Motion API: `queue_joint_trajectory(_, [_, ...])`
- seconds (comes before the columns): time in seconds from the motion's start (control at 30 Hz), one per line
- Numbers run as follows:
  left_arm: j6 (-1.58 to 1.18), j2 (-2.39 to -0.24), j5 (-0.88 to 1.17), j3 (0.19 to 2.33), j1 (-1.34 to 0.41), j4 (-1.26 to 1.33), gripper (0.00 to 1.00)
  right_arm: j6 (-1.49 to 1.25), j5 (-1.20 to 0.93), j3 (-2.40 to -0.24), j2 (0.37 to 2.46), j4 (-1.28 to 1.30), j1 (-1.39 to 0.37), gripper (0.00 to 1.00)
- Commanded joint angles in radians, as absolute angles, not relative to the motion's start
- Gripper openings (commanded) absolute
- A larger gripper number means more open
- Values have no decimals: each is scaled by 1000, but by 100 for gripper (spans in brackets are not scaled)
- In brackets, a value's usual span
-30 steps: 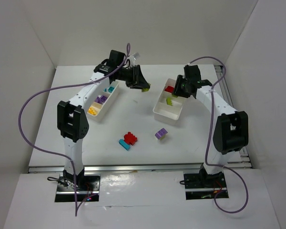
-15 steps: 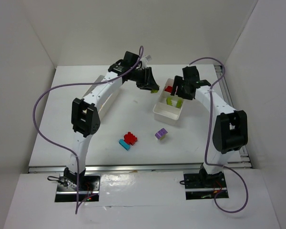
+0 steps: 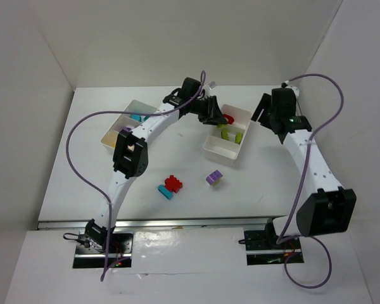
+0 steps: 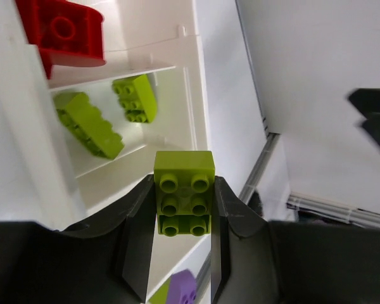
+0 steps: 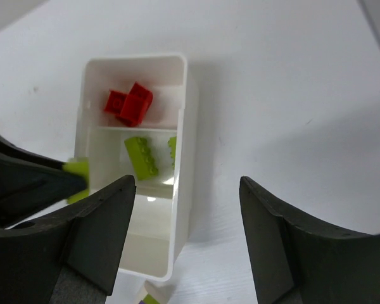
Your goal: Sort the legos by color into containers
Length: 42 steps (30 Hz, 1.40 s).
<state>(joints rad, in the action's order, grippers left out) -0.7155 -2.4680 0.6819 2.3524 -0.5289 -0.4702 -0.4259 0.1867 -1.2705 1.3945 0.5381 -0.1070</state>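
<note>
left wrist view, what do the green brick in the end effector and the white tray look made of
The green brick, held in the left end effector, looks like hard moulded plastic, smooth with a slight sheen: crisp round studs, sharp edges. The white tray is probably thin rigid plastic, fairly glossy: thin straight walls, bright glints on its floor.

White table [image 3: 259, 183]: left tray [image 3: 109, 134], right tray [image 3: 220, 152], red-cyan cluster [image 3: 170, 187], purple-lime cluster [image 3: 214, 178]

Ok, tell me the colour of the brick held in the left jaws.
Lime green; the brick shows best in the left wrist view.
</note>
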Motion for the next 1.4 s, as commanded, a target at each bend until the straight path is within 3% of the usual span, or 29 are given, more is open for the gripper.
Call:
queue_joint_trajectory(0.0, [-817,-2520,741,2398,-552,-338,5,-443,242,-1244,1312,532,-80,74])
queue_joint_trajectory(0.1, [-853,-2552,752,2398,-552,-275,15,-434,242,-1235,1284,554,-54,74])
queue_joint_trajectory(0.27, [-862,-2553,742,2408,-571,-255,63,-425,223,-1235,1273,575,-31,74])
queue_joint_trajectory(0.37, [-851,-2542,742,2408,-571,-255,85,-425,210,-1226,1273,575,-31,74])
queue_joint_trajectory(0.4, [-851,-2533,742,2408,-571,-255,100,-425,210,-1226,1273,575,-31,74])
queue_joint_trajectory(0.93, [-625,-2201,608,2249,-561,-472,100,-393,88,-1216,1273,539,-31,74])
queue_joint_trajectory(1.1, [-496,-2028,239,2145,-542,-691,100,-318,19,-1238,1293,528,-155,74])
queue_joint_trajectory(1.2, [-495,-1875,93,1900,-487,-710,100,-284,-11,-1238,1302,518,-273,75])
queue_joint_trajectory(1.37, [-495,-1721,28,1723,-411,-817,100,-232,-55,-1238,1357,529,-486,79])
